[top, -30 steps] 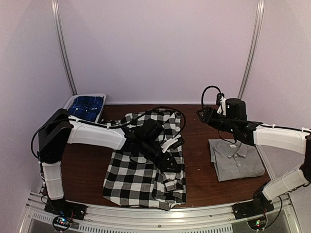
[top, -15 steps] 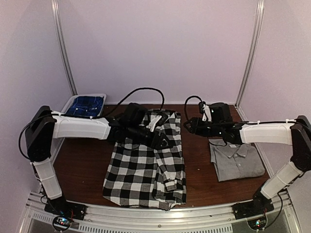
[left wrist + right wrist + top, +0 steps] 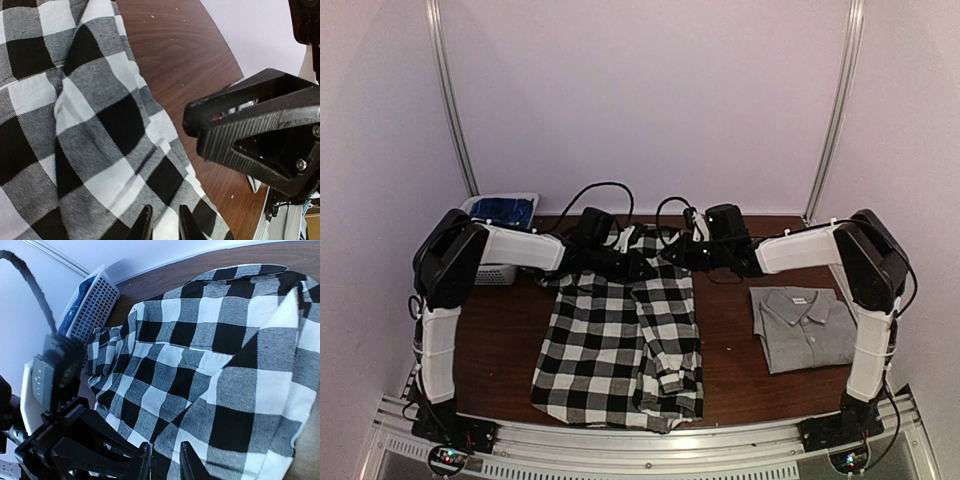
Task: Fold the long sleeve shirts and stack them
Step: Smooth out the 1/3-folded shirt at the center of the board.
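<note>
Top external: left end effector (image 3: 633, 265) hides checked shirt (image 3: 610, 340) top; grip unclear.

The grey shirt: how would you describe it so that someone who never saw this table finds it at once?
Look at the brown table from above. On its right side, apart from the checked shirt in the middle, lies the grey shirt. It alone is plain and folded small, collar showing; the checked one is black-and-white and spread out.

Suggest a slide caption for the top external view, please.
Left arm and right arm meet over the flannel shirt; the folded grey shirt lies to its right.
</note>
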Controlling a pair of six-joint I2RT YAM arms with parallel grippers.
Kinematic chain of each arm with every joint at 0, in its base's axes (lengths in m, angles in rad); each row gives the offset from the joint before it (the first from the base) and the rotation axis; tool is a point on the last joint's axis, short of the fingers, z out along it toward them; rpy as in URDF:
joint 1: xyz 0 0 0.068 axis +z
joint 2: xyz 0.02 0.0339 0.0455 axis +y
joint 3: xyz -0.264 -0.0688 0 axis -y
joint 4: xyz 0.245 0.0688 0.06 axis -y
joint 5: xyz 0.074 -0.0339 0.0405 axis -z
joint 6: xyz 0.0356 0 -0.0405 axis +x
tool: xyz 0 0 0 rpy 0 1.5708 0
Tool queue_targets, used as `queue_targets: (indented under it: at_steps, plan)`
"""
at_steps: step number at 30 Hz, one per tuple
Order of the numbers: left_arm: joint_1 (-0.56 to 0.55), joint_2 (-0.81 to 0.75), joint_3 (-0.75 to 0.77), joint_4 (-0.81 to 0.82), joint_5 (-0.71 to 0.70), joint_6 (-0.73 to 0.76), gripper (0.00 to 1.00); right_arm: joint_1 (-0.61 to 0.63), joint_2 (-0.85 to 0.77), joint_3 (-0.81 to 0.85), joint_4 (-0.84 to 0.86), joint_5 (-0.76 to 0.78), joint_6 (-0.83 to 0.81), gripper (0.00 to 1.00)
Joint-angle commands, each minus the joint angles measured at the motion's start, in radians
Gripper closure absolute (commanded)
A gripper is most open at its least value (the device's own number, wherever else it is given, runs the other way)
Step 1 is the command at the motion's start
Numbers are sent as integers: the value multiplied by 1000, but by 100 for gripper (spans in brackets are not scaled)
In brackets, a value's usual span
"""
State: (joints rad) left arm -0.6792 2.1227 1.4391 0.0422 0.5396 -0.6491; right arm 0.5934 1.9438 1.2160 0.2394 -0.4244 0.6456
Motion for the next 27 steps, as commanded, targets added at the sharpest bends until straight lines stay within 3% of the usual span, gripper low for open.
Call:
queue_targets:
  at_steps: [1, 9, 19, 27]
  plan:
    - [45, 74, 61, 90, 41, -31, 83, -10, 129, 147, 4, -84, 21, 81]
    - [73, 192, 137, 75, 46, -34, 88, -49, 349, 361, -67, -125, 29, 87]
    - [76, 220, 146, 0, 22, 4, 88, -143, 585, 667, -153, -132, 76, 87]
    - [84, 222, 148, -30, 17, 21, 88, -202, 724, 832, -93, -169, 210, 86]
